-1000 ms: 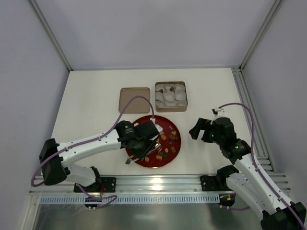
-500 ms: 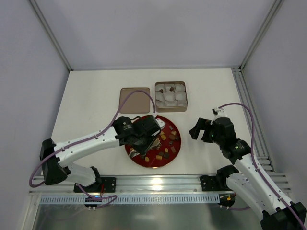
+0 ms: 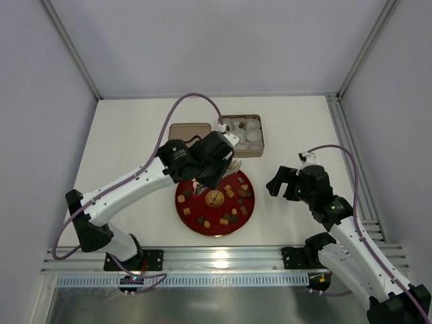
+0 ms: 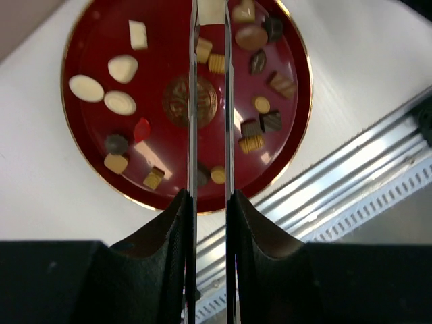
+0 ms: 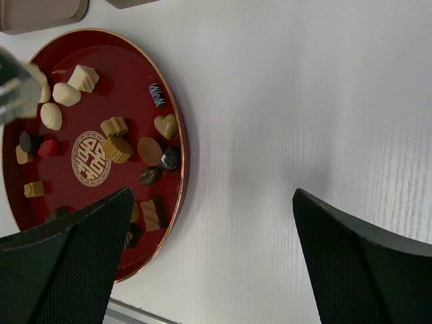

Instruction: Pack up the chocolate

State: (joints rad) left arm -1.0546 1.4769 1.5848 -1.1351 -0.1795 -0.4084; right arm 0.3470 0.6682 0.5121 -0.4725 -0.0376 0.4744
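Chocolates [image 3: 230, 192] in dark brown, tan and cream lie scattered on the red plate [image 3: 196, 206]; they also show in the left wrist view [image 4: 260, 128] and the right wrist view [image 5: 118, 148]. My left gripper [image 3: 219, 156] is shut on metal tongs [image 4: 193, 135] and hangs over the plate's far edge, near the tin. The tong tips pinch a cream-white chocolate [image 4: 210, 10]. My right gripper [image 3: 287, 182] is open and empty over bare table right of the plate [image 5: 128, 81].
An open tin [image 3: 260, 154] lined with crinkled white paper cups stands beyond the plate. Its lid [image 3: 185, 131] lies to the left, partly under my left arm. A metal rail [image 3: 223, 256] runs along the near table edge.
My left arm has lifted off the plate and swung away toward the tin, tongs in hand. The right arm has not moved.
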